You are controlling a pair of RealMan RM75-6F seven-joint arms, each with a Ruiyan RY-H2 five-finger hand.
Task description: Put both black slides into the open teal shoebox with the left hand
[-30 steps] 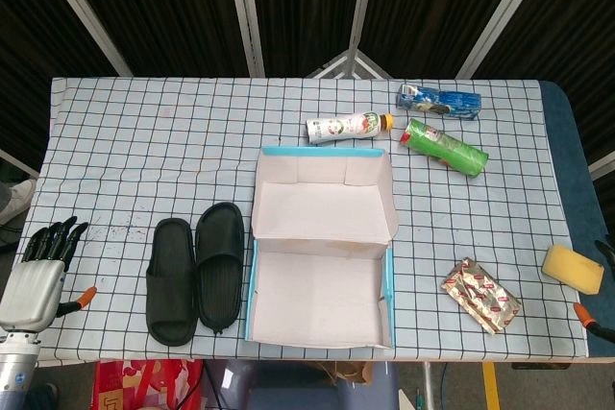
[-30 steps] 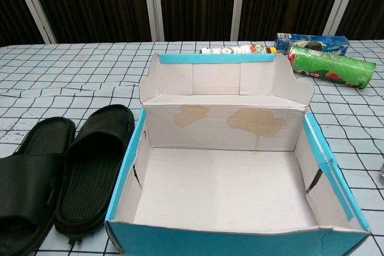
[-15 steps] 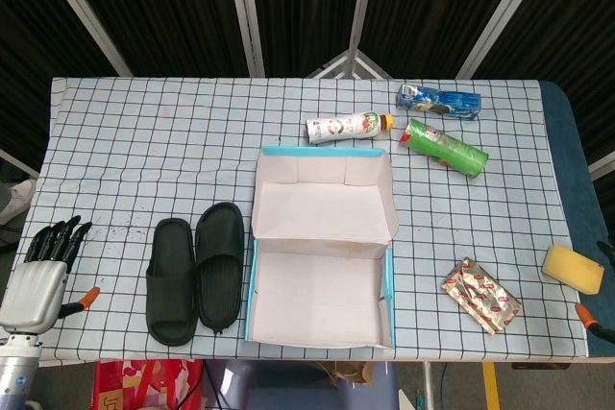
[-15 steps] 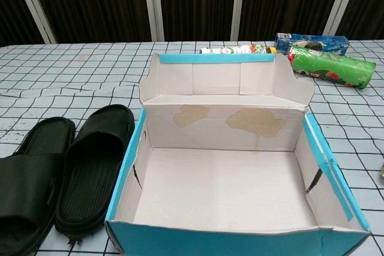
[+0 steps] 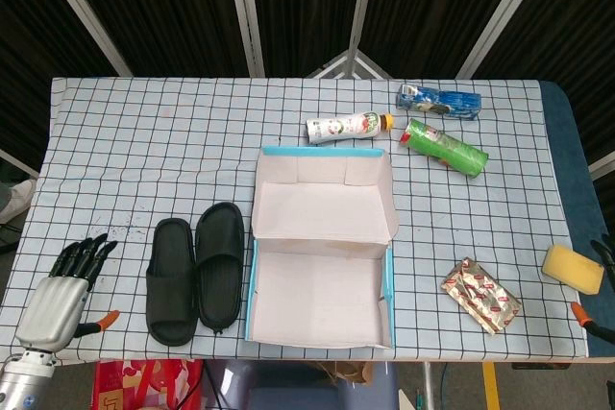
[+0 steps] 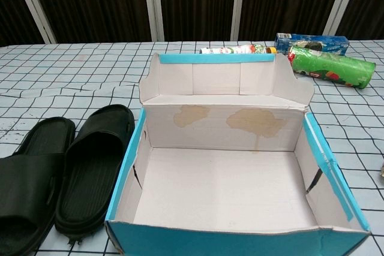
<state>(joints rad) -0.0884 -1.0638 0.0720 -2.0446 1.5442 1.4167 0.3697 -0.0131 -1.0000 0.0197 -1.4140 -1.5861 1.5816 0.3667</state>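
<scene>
**Two slides on the worktop, box empty, left hand moved in**

Two black slides lie side by side near the front edge of the worktop (image 5: 144, 151), toes pointing opposite ways: the left slide (image 5: 172, 280) and the right slide (image 5: 220, 264), whose side sits just beside the teal shoebox (image 5: 323, 249). The shoebox stands open at the middle of the front edge, its lid folded back toward the far edge; the chest view shows brown stains on the inner back wall and nothing inside.

At the front left corner the left hand (image 5: 62, 295) hovers with its dark fingers (image 5: 86, 256) spread apart and extended, holding nothing. Since a second ago it has shifted toward the slides and its fingers now angle toward them. At the front right corner only a dark, orange-tipped sliver of the right hand (image 5: 598, 285) shows, beside a yellow sponge (image 5: 573, 268); how its fingers stand cannot be told.

A foil packet (image 5: 480, 295) with red print lies right of the box. Toward the far edge lie a white tube (image 5: 348, 126) with an orange cap, a green canister (image 5: 444, 145) and a blue packet (image 5: 439, 100); none of their lettering can be read.

The worktop wears a white cloth with a black grid. Behind it hang dark slatted panels crossed by pale metal bars.
</scene>
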